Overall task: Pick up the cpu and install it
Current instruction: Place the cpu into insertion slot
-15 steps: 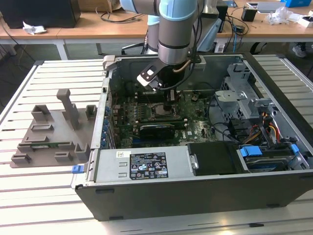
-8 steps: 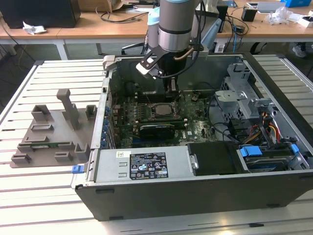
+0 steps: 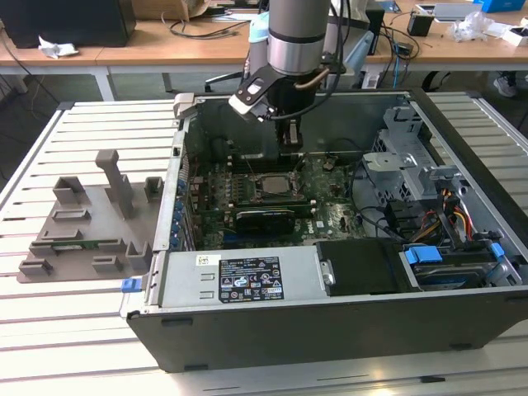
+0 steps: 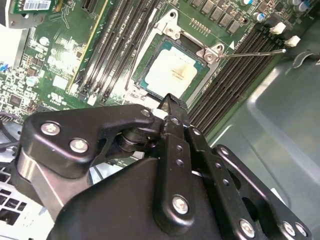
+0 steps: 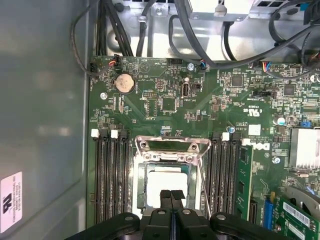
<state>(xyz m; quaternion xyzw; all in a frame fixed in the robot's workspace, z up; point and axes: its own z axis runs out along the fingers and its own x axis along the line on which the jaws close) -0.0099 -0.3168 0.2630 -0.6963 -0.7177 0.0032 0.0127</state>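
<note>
While claw (image 5: pixel 171 196) hangs pinched together, cpu (image 5: pixel 162 181) lies in socket (image 5: pixel 141 180), seemingly apart from claw

You are looking at the cpu (image 4: pixel 170 70) lying flat in the black socket (image 5: pixel 142 190) on the green motherboard (image 5: pixel 165 105), with its pale silvery-grey metal top facing up. It is sitting square in the socket, with a thin rim showing around the metal. The metal retaining frame (image 5: pixel 172 145) is standing open at one side of the socket, so it is not covering the chip. In the exterior view the cpu (image 3: pixel 271 186) is resting near the middle of the board inside the open computer case (image 3: pixel 330 330).
</note>
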